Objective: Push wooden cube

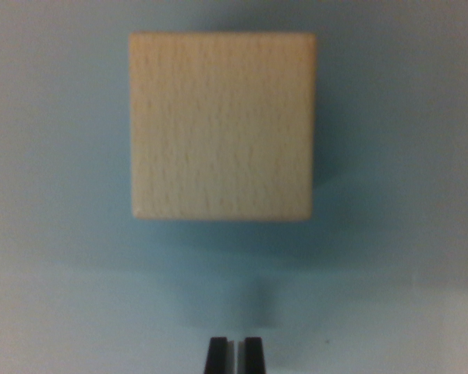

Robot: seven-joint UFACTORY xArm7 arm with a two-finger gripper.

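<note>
The wooden cube sits at twelve o'clock from the gripper, whose fingers look pressed nearly together, likely so they form one blunt tip for pushing it.

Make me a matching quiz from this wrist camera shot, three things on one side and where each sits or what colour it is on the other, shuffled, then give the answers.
Things:
1. wooden cube
2. pincer
3. surface

Descriptions:
A. black, at the bottom edge of the wrist view, fingertips nearly together
B. pale blue-grey, filling the background
C. light tan, in the upper middle of the wrist view, apart from the fingertips

Pairs: 1-C, 2-A, 3-B
</note>
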